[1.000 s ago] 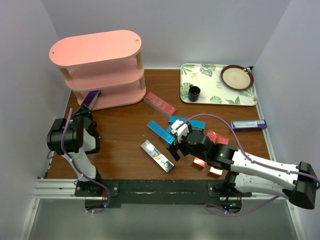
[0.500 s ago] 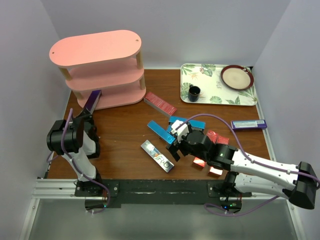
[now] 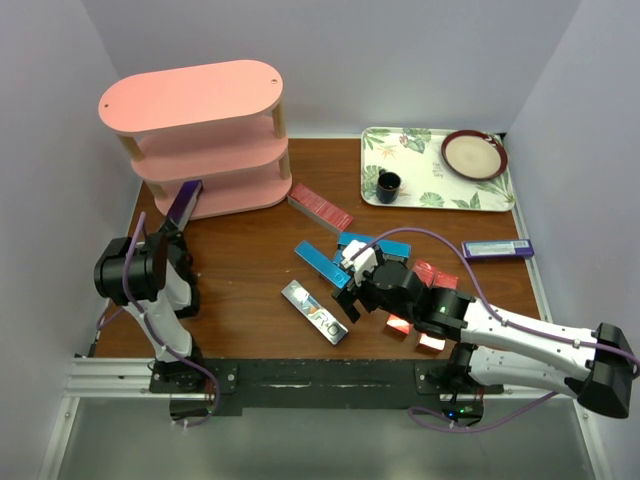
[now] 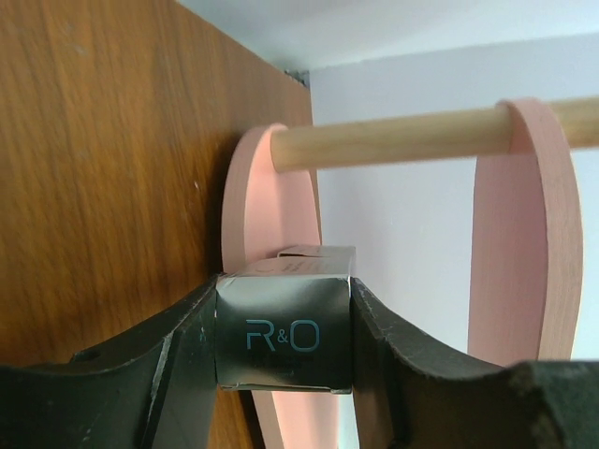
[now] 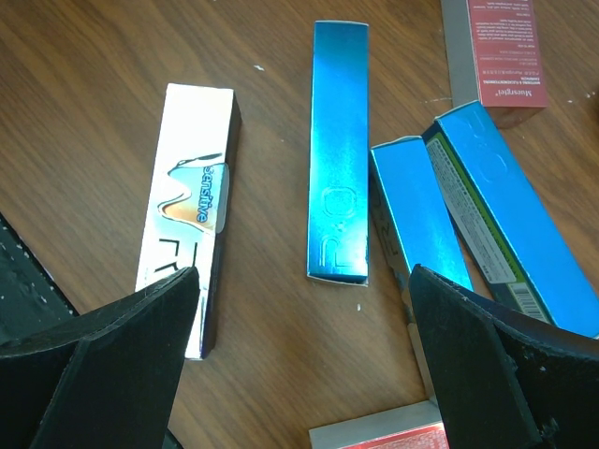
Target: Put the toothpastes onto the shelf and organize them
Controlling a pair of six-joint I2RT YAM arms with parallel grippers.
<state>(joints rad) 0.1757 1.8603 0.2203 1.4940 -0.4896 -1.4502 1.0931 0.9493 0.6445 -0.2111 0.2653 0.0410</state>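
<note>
The pink three-tier shelf stands at the far left. My left gripper is shut on a purple toothpaste carton. The carton's far end reaches the shelf's bottom board. In the left wrist view the carton's end sits between my fingers. My right gripper is open and empty. It hovers over the table between a silvery-faced carton and blue cartons. A red carton lies near the shelf. Another purple carton lies at the right.
A floral tray at the back right holds a plate and a dark cup. More red cartons lie under and beside my right arm. A wooden post of the shelf crosses above the held carton.
My left gripper has lowered the purple carton slightly at the shelf's bottom tier. The right arm has not moved.
</note>
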